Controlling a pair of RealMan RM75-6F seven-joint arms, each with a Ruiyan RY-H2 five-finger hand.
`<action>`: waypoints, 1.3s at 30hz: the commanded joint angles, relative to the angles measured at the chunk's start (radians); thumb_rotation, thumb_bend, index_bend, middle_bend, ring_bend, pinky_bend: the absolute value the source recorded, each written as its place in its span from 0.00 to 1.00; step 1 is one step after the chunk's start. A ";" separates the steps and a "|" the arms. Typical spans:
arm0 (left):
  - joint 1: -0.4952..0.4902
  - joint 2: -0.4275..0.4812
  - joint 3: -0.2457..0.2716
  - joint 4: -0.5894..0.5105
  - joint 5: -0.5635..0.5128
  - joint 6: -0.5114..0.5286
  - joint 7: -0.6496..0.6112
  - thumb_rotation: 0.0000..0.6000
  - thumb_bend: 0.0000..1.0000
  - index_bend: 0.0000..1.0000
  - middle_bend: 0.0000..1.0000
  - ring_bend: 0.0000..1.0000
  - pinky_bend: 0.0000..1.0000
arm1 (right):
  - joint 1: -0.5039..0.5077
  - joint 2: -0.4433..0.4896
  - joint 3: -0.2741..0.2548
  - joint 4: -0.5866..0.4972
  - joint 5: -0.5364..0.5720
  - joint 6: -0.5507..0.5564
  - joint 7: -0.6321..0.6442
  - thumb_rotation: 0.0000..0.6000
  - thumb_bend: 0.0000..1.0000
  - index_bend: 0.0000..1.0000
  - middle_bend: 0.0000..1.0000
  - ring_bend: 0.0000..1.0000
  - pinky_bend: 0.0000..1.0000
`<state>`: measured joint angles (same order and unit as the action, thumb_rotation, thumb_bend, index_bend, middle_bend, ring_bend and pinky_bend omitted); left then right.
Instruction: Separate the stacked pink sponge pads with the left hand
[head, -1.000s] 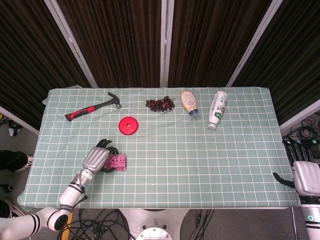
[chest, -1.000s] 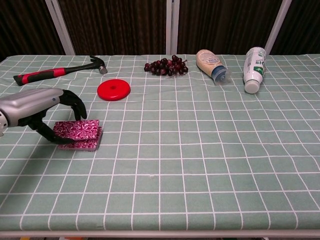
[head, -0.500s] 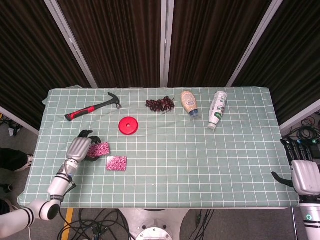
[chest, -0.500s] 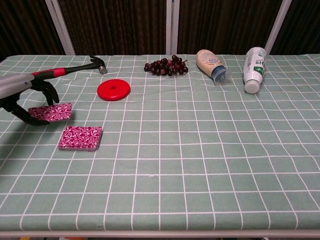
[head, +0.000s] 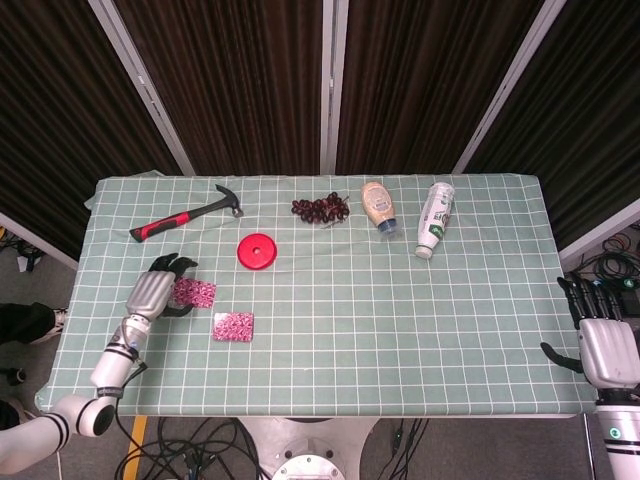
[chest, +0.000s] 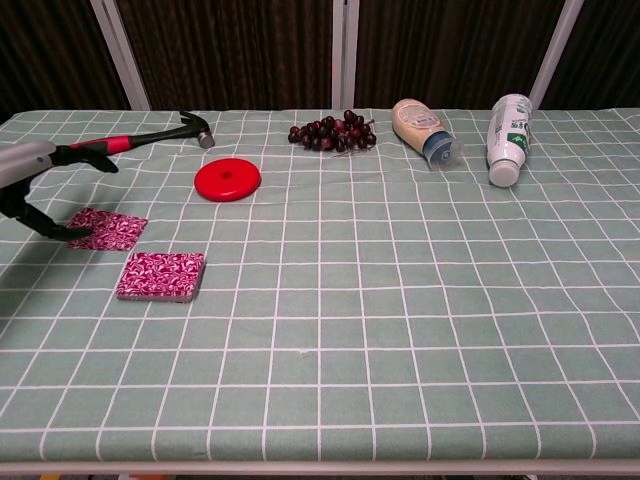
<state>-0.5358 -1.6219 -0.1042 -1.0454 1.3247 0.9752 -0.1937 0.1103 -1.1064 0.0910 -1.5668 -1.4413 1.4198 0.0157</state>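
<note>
Two pink patterned sponge pads lie apart on the green checked cloth. One pad (head: 192, 293) (chest: 108, 229) rests flat at the left, the other pad (head: 232, 326) (chest: 160, 275) a little nearer the front edge and to the right. My left hand (head: 150, 295) (chest: 30, 180) hovers at the left pad's outer edge. Its fingers (chest: 88, 156) are raised and spread well above the pad, and the thumb tip touches the pad's left edge. Beyond the table's right front corner, my right hand (head: 605, 345) holds nothing, its fingers apart.
A hammer (head: 185, 214) (chest: 120, 143) lies at the back left, just behind my left hand. A red disc (head: 257, 250) (chest: 227, 179) sits right of it. Dark grapes (head: 320, 208) (chest: 332, 133), a sauce bottle (head: 377, 206) (chest: 420, 128) and a white bottle (head: 434, 217) (chest: 507, 124) lie along the back.
My left hand lifted the top pad off the stack, carried it left and back, and set it on the cloth; its fingers have spread open. The lower pad stayed put.
</note>
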 joint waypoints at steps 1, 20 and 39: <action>-0.001 0.008 0.002 -0.010 0.005 -0.004 -0.005 1.00 0.22 0.16 0.10 0.03 0.08 | 0.000 0.000 0.001 0.001 0.002 0.000 0.003 1.00 0.07 0.00 0.00 0.00 0.00; 0.022 0.105 0.036 -0.427 0.001 0.055 0.223 1.00 0.21 0.16 0.21 0.03 0.08 | -0.013 -0.009 -0.004 0.035 0.006 0.007 0.050 1.00 0.07 0.00 0.00 0.00 0.00; 0.021 0.009 0.046 -0.401 -0.061 0.025 0.306 1.00 0.21 0.19 0.22 0.03 0.08 | -0.010 -0.006 0.000 0.035 0.008 0.001 0.057 1.00 0.07 0.00 0.00 0.00 0.00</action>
<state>-0.5151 -1.6110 -0.0581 -1.4479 1.2643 1.0006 0.1118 0.1004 -1.1123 0.0906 -1.5319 -1.4335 1.4210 0.0725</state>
